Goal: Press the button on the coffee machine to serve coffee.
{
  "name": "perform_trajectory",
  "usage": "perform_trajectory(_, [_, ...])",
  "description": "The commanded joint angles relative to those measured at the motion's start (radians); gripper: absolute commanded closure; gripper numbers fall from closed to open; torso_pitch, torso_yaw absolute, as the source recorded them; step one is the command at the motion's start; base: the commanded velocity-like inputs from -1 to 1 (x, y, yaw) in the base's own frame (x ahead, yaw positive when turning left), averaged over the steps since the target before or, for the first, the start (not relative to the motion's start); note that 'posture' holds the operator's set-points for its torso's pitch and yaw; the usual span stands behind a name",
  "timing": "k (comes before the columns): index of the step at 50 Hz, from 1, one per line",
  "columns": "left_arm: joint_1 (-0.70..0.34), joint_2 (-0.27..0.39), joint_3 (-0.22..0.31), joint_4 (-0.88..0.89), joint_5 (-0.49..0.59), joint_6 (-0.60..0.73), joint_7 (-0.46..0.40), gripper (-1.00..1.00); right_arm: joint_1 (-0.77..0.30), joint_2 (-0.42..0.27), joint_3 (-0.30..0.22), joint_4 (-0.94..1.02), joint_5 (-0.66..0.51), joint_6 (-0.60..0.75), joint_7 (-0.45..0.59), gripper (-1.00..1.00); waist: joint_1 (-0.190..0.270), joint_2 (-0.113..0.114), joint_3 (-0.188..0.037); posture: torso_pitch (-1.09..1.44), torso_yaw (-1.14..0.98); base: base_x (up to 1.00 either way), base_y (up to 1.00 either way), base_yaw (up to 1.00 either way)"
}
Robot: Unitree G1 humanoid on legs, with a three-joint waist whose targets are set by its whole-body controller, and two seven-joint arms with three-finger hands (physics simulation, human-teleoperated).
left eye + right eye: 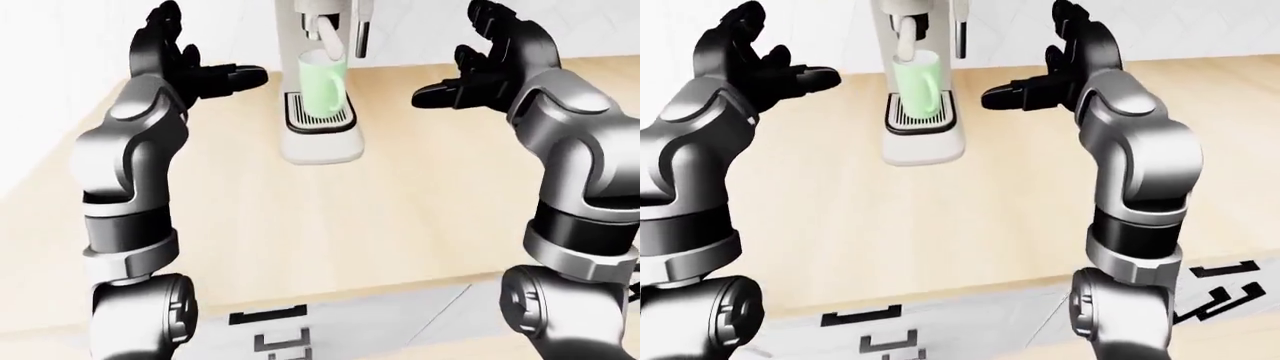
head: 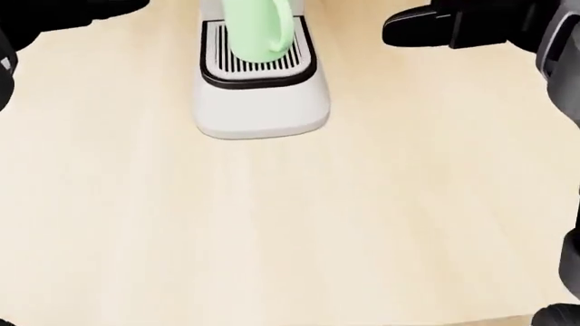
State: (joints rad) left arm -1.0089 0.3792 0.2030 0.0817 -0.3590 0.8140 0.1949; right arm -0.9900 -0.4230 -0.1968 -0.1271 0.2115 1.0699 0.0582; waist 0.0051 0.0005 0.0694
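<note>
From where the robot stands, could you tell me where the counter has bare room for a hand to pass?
The counter is bare from the coffee machine base down to its near edge, between both arms. Bare strips also flank the machine under the left hand and right hand. It is crowded only at the drip tray, where the green mug sits under the spout.

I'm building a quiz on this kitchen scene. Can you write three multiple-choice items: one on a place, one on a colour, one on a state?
1. Where is the mug?
A. On the machine's drip tray, under the spout
B. On the counter beside the machine
C. In the right hand

2. What colour is the mug?
A. Red
B. Light green
C. Black

3. What are the left hand and right hand doing?
A. Both gripping the mug
B. One pressing the counter
C. Both open, raised either side of the machine

Answers: 1 A, it stands on the slotted tray; 2 B, pale green; 3 C, fingers spread, touching nothing.
</note>
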Motion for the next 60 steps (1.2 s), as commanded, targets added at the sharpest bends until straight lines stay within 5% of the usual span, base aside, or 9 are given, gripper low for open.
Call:
perform_trajectory(1, [-0.031, 0.008, 0.002, -0.024, 0.0, -0.029, -0.002, -1.0, -0.035, -0.016, -0.013, -0.027, -0.002, -0.026, -0.003, -1.0, -0.002, 0.004, -0.041, 0.0, 0.0, 0.0, 0.0, 0.0])
perform_trajectory(10, [0.006, 0.001, 0.001, -0.038, 0.007, -0.041, -0.012, -1.0, -0.021, -0.012, -0.017, -0.033, -0.003, -0.032, -0.013, -1.0, -0.001, -0.017, -0.059, 0.0, 0.0, 0.0, 0.0, 0.0])
perform_trajectory(26, [0.049, -0.004, 0.008, -0.061, 0.005, -0.047, -0.011, -1.0, -0.04, -0.018, -0.011, 0.019, -0.024, -0.066, 0.002, -1.0, 0.0, 0.009, -0.037, 0.0, 0.0, -0.01, 0.0, 0.25])
perform_trajectory(41, [0.041, -0.008, 0.004, -0.047, 0.001, -0.056, -0.008, -1.0, -0.028, -0.017, -0.007, 0.021, -0.063, -0.054, 0.006, -1.0, 0.005, 0.0, -0.039, 0.0, 0.0, -0.01, 0.0, 0.11])
perform_trajectory(50, [0.04, -0.007, 0.003, -0.039, 0.005, -0.062, -0.011, -1.0, -0.028, -0.01, -0.005, 0.018, -0.067, -0.054, 0.003, -1.0, -0.006, 0.002, -0.054, 0.0, 0.0, 0.0, 0.0, 0.0])
perform_trajectory(51, [0.04, -0.007, 0.003, -0.04, 0.005, -0.06, -0.009, -1.0, -0.025, -0.016, 0.006, 0.015, -0.074, -0.054, 0.01, -1.0, -0.007, 0.001, -0.082, 0.0, 0.0, 0.32, 0.0, 0.0])
perform_trajectory(54, [0.042, -0.009, 0.003, -0.035, 0.006, -0.067, -0.011, -1.0, -0.023, -0.009, 0.006, 0.014, -0.082, -0.056, 0.018, -1.0, -0.001, 0.014, -0.005, 0.0, 0.0, 0.66, 0.0, 0.0])
perform_trajectory(57, [0.038, -0.007, 0.004, -0.037, 0.005, -0.061, -0.01, -1.0, -0.027, -0.006, 0.005, 0.016, -0.086, -0.057, 0.023, -1.0, -0.012, 0.03, -0.033, 0.0, 0.0, 0.68, 0.0, 0.0])
perform_trajectory(60, [0.041, -0.008, 0.003, -0.03, 0.008, -0.071, -0.012, -1.0, -0.033, -0.003, 0.005, 0.02, -0.09, -0.06, 0.025, -1.0, -0.018, 0.092, -0.056, 0.0, 0.0, 0.69, 0.0, 0.0])
